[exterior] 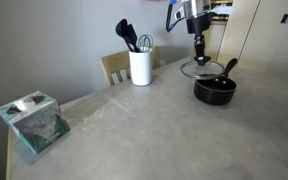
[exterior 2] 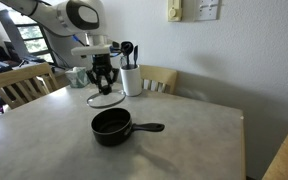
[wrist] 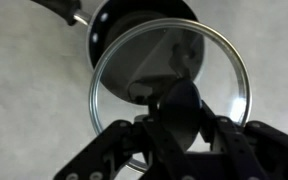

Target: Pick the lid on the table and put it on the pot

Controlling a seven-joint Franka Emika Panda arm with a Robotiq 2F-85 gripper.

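Observation:
The clear glass lid (wrist: 212,60) with a thin metal rim fills the wrist view. My gripper (wrist: 179,118) is shut on its black centre knob. In both exterior views the gripper (exterior: 198,50) (exterior 2: 104,80) stands upright over the lid (exterior: 199,70) (exterior 2: 105,99), which is tilted and well above the table (exterior: 134,130) (exterior 2: 194,150). The black pot (exterior: 214,91) (exterior 2: 112,125) with its long handle sits on the table below the lid, apart from it. In the wrist view the pot (wrist: 134,12) shows at the top edge, partly behind the lid.
A white utensil holder (exterior: 140,67) (exterior 2: 132,80) with black utensils stands close to the lid near the wall. A tissue box (exterior: 32,122) sits at a table corner. Wooden chairs (exterior: 117,66) (exterior 2: 24,85) stand at the table's edges.

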